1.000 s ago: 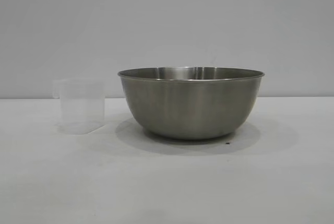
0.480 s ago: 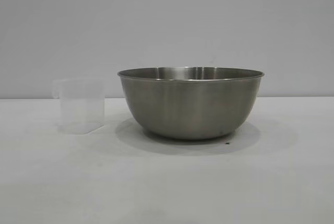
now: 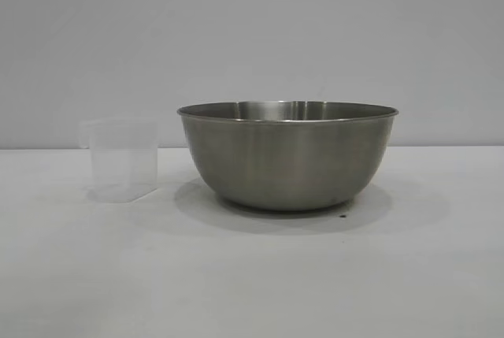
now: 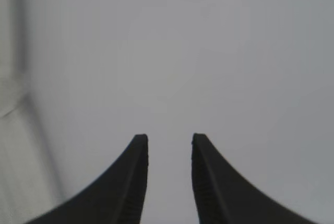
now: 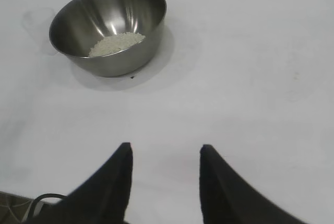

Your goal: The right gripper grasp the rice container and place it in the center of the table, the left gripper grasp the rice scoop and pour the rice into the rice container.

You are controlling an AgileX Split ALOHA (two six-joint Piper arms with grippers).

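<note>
Bowl first: the rice container (image 3: pixel 287 157) is sitting upright near the middle of the tabletop (image 3: pixel 252 275), with the rice (image 5: pixel 116 43) lying as a small pale heap on its floor, seen only in the right wrist view. The rice scoop (image 3: pixel 122 159) is standing upright just beside the container, apart from it, and is looking empty. Neither item is being held. The left hand (image 4: pixel 169 139) is showing a narrow gap between its fingers with nothing in it, and only a blank pale surface is being seen past it. The right hand (image 5: pixel 164 148) is hovering well back from the container, fingers parted moderately and empty. Handling is being judged as follows: the steel container is likely stiff, fairly heavy and slick on its curved wall, so the wide rim is being taken as the sensible hold, one finger inside and one outside. The scoop is likely very light, thin-walled and easily tipped or squeezed out of shape, so a gentle pinch on its side handle near the rim, or across the rim wall, is being favoured. The task is being judged as essentially done.
</note>
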